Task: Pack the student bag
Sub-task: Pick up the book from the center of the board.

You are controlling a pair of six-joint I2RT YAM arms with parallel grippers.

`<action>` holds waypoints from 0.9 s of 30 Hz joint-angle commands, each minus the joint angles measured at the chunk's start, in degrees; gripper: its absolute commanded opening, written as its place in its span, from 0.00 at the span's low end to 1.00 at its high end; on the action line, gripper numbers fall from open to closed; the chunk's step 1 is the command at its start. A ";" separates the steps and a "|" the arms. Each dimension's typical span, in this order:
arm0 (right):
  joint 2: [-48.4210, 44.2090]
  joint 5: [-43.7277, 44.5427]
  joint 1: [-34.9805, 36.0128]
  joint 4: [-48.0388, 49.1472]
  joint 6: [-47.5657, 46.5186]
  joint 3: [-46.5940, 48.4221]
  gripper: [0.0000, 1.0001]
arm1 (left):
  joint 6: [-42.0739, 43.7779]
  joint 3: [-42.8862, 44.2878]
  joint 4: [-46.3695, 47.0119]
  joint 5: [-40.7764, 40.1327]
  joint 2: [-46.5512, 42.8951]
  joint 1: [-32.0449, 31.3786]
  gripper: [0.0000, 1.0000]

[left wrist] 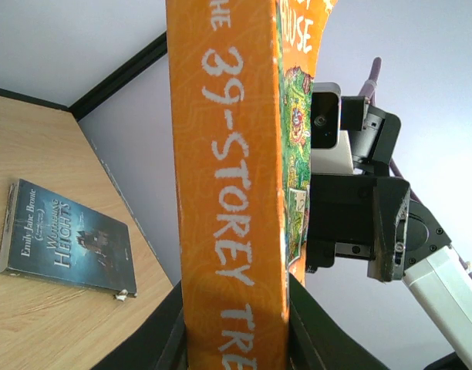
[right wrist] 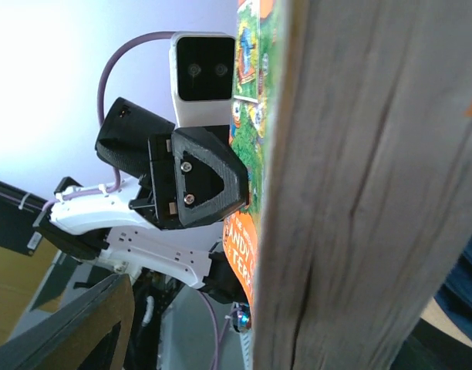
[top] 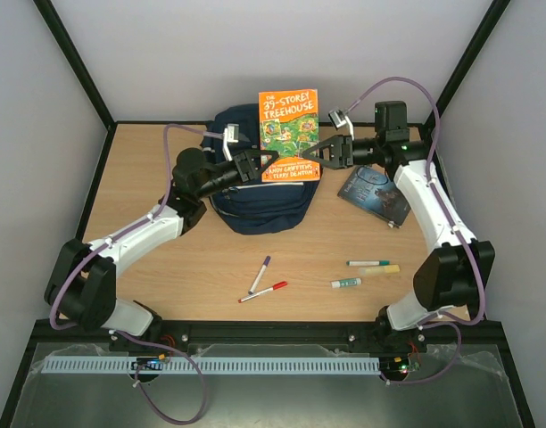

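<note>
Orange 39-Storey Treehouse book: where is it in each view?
Top external: orange 39-Storey Treehouse paperback at centre back, over the navy fabric backpack.
Left wrist: spine fills the centre.
Right wrist: page edge fills the right half.
Shared landmark: black left end effector gripping its spine edge.

orange book [top: 289,135] "39-Storey Treehouse", dark book [left wrist: 66,239] "Wuthering Heights"

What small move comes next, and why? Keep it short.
Probably close the right gripper on the 39-Storey Treehouse book's page edge, to take it over from the left gripper: only the left gripper clamps it, by the spine, holding it upright above the bag.
</note>
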 commanded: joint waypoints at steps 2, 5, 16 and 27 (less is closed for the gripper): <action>-3.53 -0.18 0.41 5.12 6.02 -1.33 0.64 | 2.90 -0.50 2.91 -1.20 -0.20 0.47 0.02; -3.45 1.95 0.41 6.96 8.75 -1.92 0.57 | 2.98 -0.96 2.90 -1.11 -0.11 0.47 0.03; -3.67 11.85 -0.25 8.87 9.93 -5.20 0.08 | 8.45 0.56 -6.73 -1.93 0.89 0.47 0.16; -11.91 26.41 -18.16 11.11 -2.81 -25.62 0.01 | 39.02 11.71 -47.58 -16.59 1.08 0.91 0.67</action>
